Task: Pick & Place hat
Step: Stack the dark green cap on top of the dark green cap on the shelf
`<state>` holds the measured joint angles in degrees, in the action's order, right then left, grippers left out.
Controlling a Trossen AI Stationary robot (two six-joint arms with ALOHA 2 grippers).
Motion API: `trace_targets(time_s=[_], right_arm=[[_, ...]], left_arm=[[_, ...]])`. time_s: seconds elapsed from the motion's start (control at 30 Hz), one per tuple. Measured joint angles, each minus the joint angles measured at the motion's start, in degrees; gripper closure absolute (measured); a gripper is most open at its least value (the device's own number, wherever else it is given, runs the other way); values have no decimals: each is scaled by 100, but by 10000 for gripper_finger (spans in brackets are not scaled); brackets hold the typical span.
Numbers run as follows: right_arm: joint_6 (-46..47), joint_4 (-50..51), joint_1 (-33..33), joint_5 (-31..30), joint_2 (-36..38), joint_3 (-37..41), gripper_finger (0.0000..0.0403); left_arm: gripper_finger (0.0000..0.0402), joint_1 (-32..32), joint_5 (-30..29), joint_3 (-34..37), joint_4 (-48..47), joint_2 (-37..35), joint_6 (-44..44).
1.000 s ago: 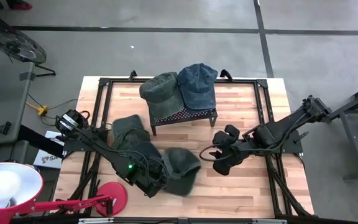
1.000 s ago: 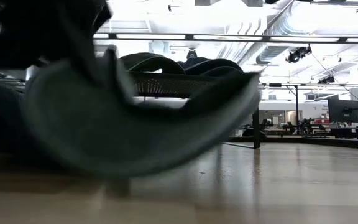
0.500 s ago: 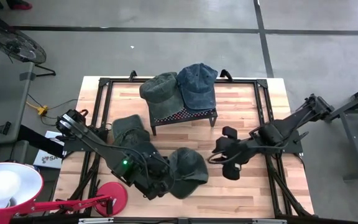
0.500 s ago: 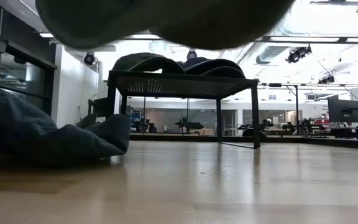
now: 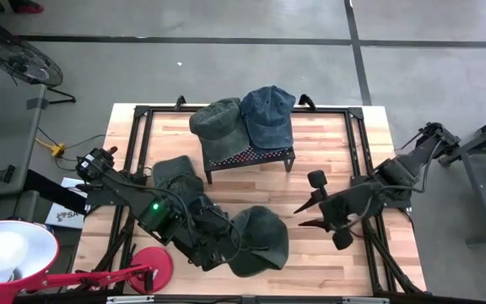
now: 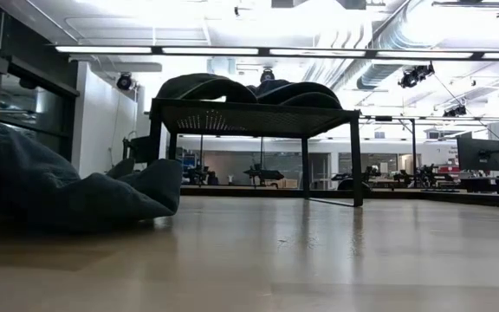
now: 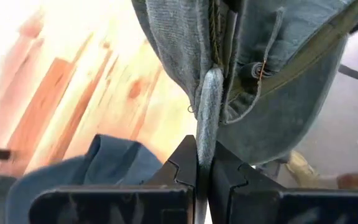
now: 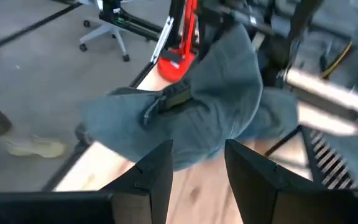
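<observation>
Our left tool (image 7: 204,163) pinches the green hat (image 5: 258,241) by its edge, lifted in front of the rack (image 5: 251,158); that thin hold could slip. Right tool (image 8: 197,163) stands open beside it.

rack (image 5: 251,157): table (image 5: 327,135) rear centre | two hats (image 5: 247,116): on rack | third hat (image 5: 175,176): left of rack

Dark green hat (image 5: 258,241), lifted, pinched by left tool (image 5: 218,251), near table's front edge
</observation>
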<state>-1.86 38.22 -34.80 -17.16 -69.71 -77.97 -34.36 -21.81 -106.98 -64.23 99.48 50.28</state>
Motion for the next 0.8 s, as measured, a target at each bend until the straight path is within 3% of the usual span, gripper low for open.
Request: trace_targets(time_s=[0.5,0.8], right_arm=[[-2083,-335,-843,-1345,61,2,265],[-2904,-333,-1368,-1951,61,2,265]], left_arm=[[396,786,2249,-758,18,0,-1584],[396,1367,2680,-1227,223,-1,-2245]])
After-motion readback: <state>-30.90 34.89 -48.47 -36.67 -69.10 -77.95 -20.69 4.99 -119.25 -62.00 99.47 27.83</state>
